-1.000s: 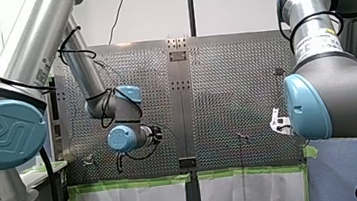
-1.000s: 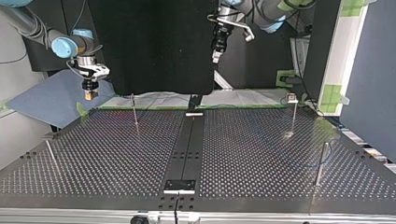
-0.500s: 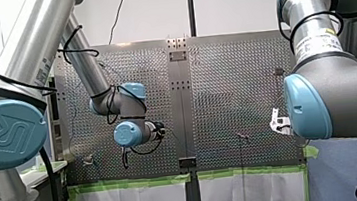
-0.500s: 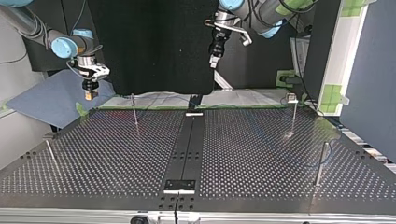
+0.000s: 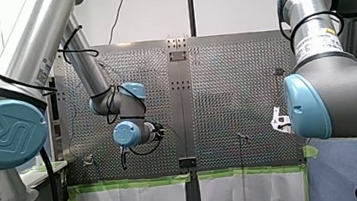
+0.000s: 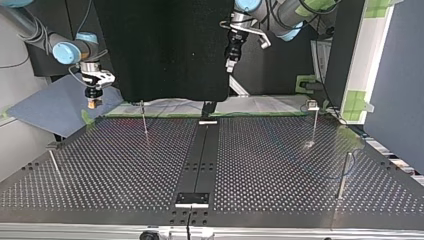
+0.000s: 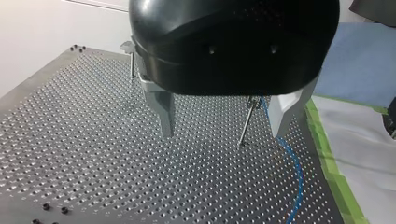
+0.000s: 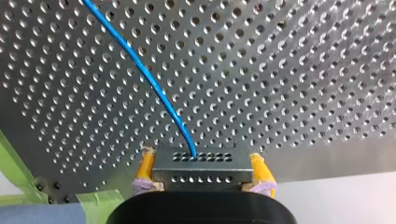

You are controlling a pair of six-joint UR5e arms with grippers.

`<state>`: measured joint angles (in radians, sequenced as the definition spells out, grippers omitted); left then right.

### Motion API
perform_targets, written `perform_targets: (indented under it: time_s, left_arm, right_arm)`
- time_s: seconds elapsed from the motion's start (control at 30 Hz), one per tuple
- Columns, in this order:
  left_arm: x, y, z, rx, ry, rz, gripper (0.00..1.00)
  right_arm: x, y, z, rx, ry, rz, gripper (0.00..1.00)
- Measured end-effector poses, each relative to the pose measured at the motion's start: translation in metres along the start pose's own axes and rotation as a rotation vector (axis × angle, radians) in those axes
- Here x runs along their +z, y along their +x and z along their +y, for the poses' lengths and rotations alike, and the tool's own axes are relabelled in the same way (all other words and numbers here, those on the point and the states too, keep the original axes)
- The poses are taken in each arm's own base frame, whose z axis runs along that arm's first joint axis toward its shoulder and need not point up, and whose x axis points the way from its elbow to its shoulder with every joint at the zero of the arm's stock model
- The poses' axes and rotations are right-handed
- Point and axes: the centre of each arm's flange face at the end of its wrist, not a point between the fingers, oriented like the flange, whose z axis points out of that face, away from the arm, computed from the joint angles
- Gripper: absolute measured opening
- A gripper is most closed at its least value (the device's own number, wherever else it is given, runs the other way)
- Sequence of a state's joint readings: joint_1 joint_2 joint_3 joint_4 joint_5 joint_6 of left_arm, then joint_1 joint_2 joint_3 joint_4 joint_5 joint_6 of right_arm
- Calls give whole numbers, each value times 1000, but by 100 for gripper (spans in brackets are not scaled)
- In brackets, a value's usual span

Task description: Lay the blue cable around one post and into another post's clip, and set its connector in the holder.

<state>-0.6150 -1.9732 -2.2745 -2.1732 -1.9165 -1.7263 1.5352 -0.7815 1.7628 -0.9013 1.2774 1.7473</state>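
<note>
Right wrist view: right hand (image 8: 201, 157) clamped on connector (image 8: 201, 173), yellow pads (image 8: 146, 163) at both its ends. Blue cable (image 8: 140, 70) leaves the connector and runs over the desk (image 8: 303, 70). Left wrist view: left hand (image 7: 223, 131) spread wide, empty, above desk. Post (image 7: 246, 122) stands ahead between fingers (image 7: 163, 112), cable just beside it. Top view: right hand at far left, past desk's far edge.

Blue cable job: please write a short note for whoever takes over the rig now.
Right claw: shut on the connector, held in the air; the blue cable trails from it.
Left claw: open, empty, above the table, a post ahead.
The cable passes near that post; I cannot tell whether it wraps it.
Done: connector grasped.
To do: routing, clipping, seating the connector.
</note>
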Motion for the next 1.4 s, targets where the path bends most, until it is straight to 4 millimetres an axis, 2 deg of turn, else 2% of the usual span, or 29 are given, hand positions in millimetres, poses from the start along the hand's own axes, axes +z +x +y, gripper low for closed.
perform_targets:
  time_s: [0.17,0.43,1.0,1.4]
  left_arm:
    - [-1,1,1,9,-5,9,100]
    - [0,1,3,17,-8,13,100]
    - [3,0,7,20,-22,11,100]
    - [6,-1,13,23,-37,12,100]
  right_arm:
    - [1,7,3,-4,-14,5,0]
    - [3,38,-1,-7,-10,34,0]
    - [-4,115,-30,-36,1,90,0]
    - [-16,162,-54,-57,-10,109,0]
